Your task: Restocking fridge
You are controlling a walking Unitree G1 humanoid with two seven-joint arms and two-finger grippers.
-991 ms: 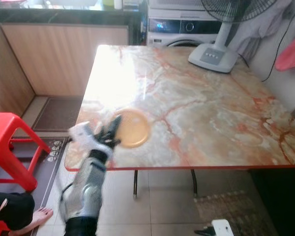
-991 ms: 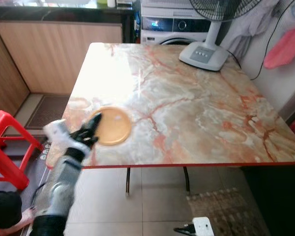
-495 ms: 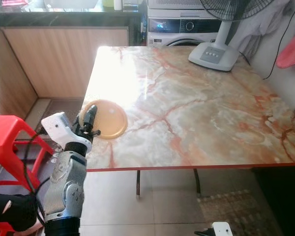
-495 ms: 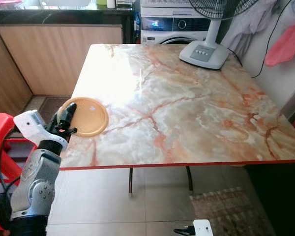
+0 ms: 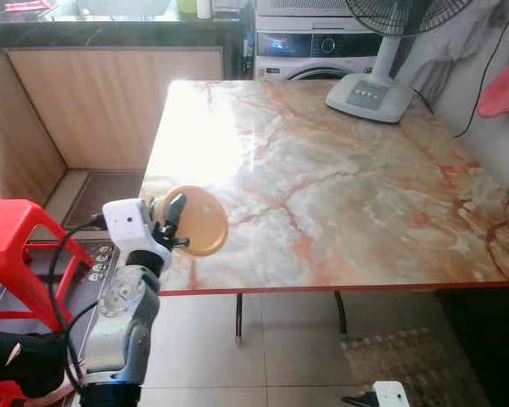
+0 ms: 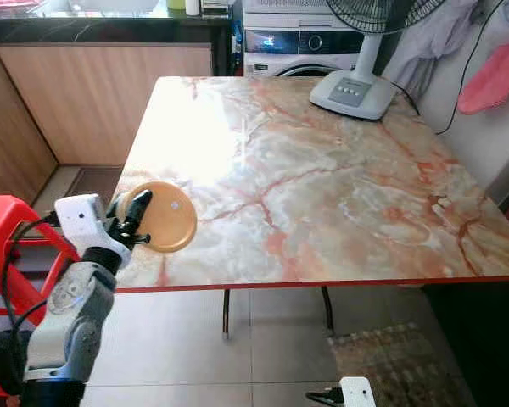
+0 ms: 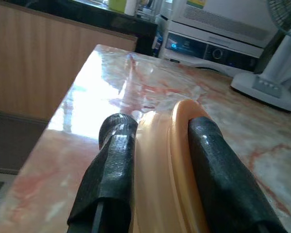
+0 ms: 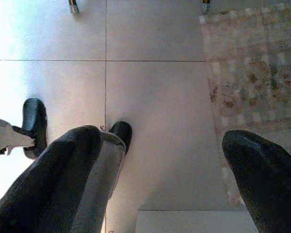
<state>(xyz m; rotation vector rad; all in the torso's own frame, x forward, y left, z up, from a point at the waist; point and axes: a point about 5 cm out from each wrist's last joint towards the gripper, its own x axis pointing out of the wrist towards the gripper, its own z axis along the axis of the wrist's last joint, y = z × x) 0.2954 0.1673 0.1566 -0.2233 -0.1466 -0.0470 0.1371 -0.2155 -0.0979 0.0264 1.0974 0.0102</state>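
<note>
Kitchen with wood cabinets, washing machine (image 5: 322, 47) behind a marble table (image 5: 339, 178); fan (image 5: 382, 80) on the far right corner, red stool (image 5: 17, 246) on the left. Left gripper (image 5: 171, 222) at the table's near-left edge, fingers (image 7: 111, 179) clamped on an orange-lidded container (image 5: 199, 220), tilted up over the edge. Right gripper (image 8: 160, 179) hangs spread apart over the tiled floor (image 8: 160, 87).

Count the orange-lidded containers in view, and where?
1. An orange-lidded container, pinched at its rim by the left gripper, tilted up over the marble table's front-left corner. None seen elsewhere on the tabletop.
</note>
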